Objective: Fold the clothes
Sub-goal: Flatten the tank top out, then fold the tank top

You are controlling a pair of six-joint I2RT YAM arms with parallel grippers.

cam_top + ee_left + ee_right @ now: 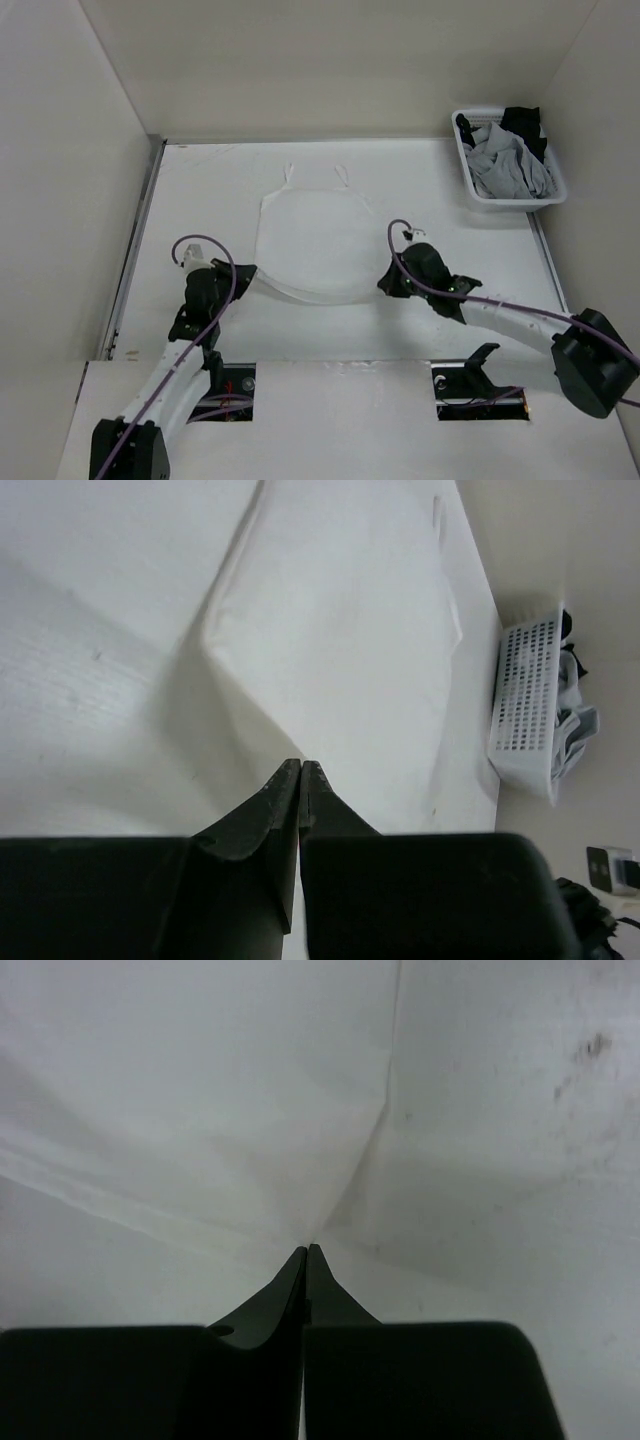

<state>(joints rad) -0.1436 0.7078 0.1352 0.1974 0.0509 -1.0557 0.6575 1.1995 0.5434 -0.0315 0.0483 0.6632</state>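
Note:
The clothes (310,235), a plain white garment, lie spread in the middle of the white table (440,320), with two narrow strap loops at the far edge. My left gripper (247,272) is shut on the near left corner. My right gripper (383,285) is shut on the near right corner. The near hem is raised and drawn between them. In the left wrist view the clothes (340,630) run in a taut crease down to the closed gripper (301,765). In the right wrist view folds of the clothes (200,1110) converge at the closed gripper (307,1250).
A white perforated basket (505,170) holding grey and black garments stands at the back right corner, also visible as the basket (525,705) at the right of the left wrist view. White walls enclose the table on the left, back and right. Two openings in the near edge hold the arm bases.

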